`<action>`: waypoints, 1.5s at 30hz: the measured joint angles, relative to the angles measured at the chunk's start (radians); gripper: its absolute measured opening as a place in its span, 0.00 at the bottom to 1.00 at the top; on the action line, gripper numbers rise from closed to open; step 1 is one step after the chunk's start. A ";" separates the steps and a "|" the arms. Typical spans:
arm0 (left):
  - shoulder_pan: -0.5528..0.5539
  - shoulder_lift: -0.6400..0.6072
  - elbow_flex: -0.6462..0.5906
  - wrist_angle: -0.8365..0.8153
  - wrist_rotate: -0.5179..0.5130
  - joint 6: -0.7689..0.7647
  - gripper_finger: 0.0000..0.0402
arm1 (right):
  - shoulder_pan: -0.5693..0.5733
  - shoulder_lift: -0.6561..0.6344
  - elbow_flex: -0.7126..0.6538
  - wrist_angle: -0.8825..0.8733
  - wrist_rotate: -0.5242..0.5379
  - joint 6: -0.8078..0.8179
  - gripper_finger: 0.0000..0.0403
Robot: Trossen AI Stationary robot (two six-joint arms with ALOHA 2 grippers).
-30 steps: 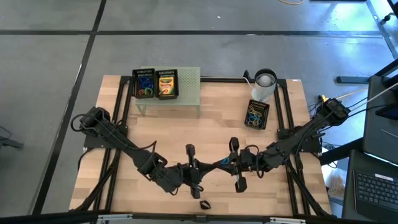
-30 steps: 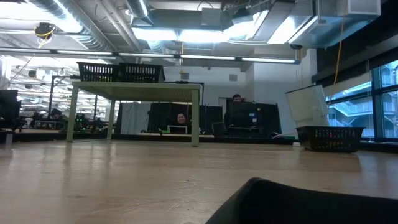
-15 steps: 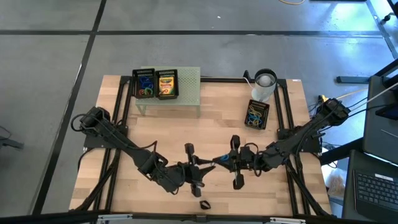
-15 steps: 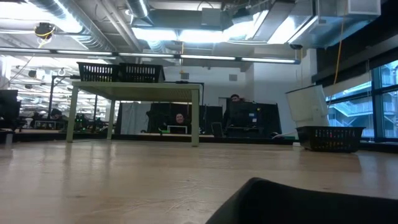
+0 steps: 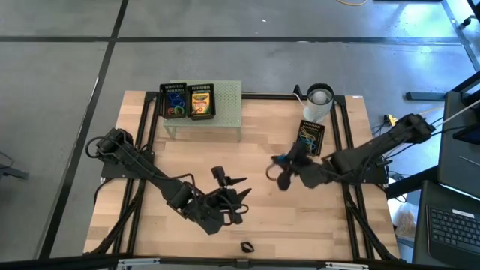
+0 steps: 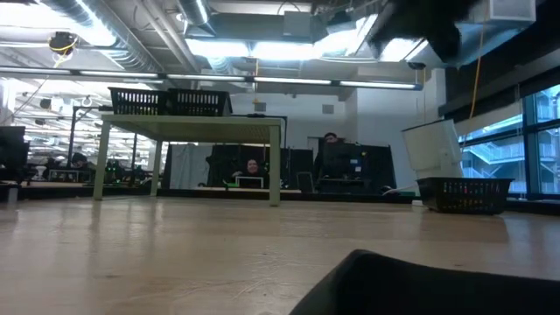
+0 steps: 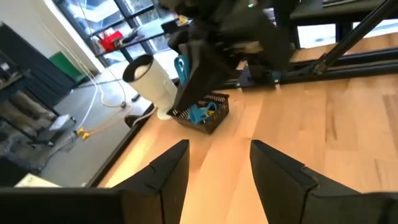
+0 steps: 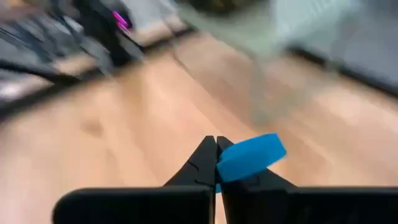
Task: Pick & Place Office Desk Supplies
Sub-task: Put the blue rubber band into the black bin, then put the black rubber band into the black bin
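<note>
The wooden table (image 5: 247, 150) has a pale green stand (image 5: 225, 112) at its far side, and everything here is told from that stand. On top of the stand sit two black baskets side by side: one (image 5: 175, 100) has blue, red and green loops in it, and the other holds a yellow-green crayon box (image 5: 200, 101). Off to the right of the stand is a white cup (image 5: 318, 101) with a black rim. Just in front of the cup is another black basket (image 5: 309, 138) with blue and yellowish small things inside. The right claw (image 5: 280, 166) is up in the air, to the right of the stand and in front of it, close to that basket. Its two fingers are pinched tight together on a blue loop (image 8: 250, 157), and the loop sticks out to one side of the tips. The left claw (image 5: 238, 189) is in front of the stand, well away from it, near the front middle of the table. Its two fingers (image 7: 166, 171) are spread apart and nothing is between them. A small black clip (image 5: 246, 246) lies alone on the wood by the front edge of the table, far from the stand.
</note>
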 joint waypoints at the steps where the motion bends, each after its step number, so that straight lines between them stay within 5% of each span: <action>1: 0.000 0.000 0.000 -0.009 0.003 -0.012 0.41 | -0.020 -0.018 0.000 -0.086 -0.020 0.058 0.00; 13: 0.000 0.000 0.000 -0.033 0.007 -0.028 0.40 | -0.284 -0.047 0.000 -0.955 -0.220 0.604 0.01; 35: -0.003 0.000 0.000 -0.092 0.063 -0.063 0.40 | -0.509 0.015 0.000 -0.969 -0.308 0.517 0.02; 45: -0.003 0.000 0.000 -0.100 0.088 -0.063 0.41 | -0.513 0.025 0.000 -0.968 -0.308 0.459 0.27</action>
